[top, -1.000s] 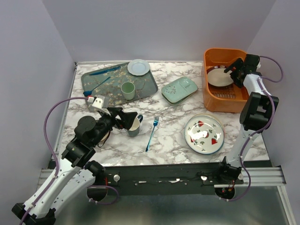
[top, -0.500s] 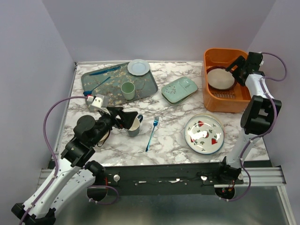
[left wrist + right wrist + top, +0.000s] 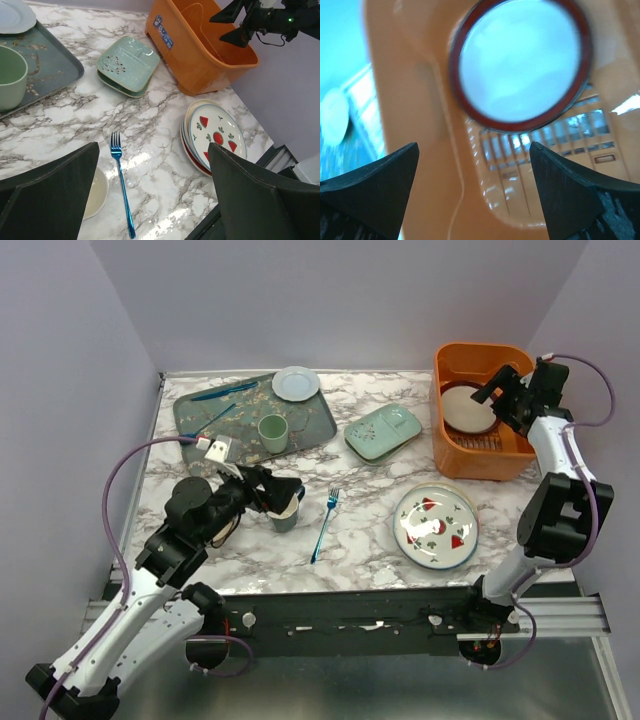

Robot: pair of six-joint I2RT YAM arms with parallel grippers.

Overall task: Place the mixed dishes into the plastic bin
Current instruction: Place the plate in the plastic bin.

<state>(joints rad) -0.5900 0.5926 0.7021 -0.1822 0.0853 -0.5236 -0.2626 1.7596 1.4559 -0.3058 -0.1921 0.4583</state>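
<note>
Edging forward since 1 second ago, the left gripper [image 3: 272, 492] hangs over the dark mug [image 3: 287, 510], jaws spread and holding nothing. Mid-table, the green divided dish [image 3: 383, 431] and the stack of plates [image 3: 435, 525] wait outside the orange bin [image 3: 470, 462]. At far right, the right gripper [image 3: 505, 398] has drawn back, fingers apart, leaving 1 red-rimmed plate [image 3: 520, 65] resting inside the bin: 1 dish delivered, apparently, with the mug likely next.
</note>
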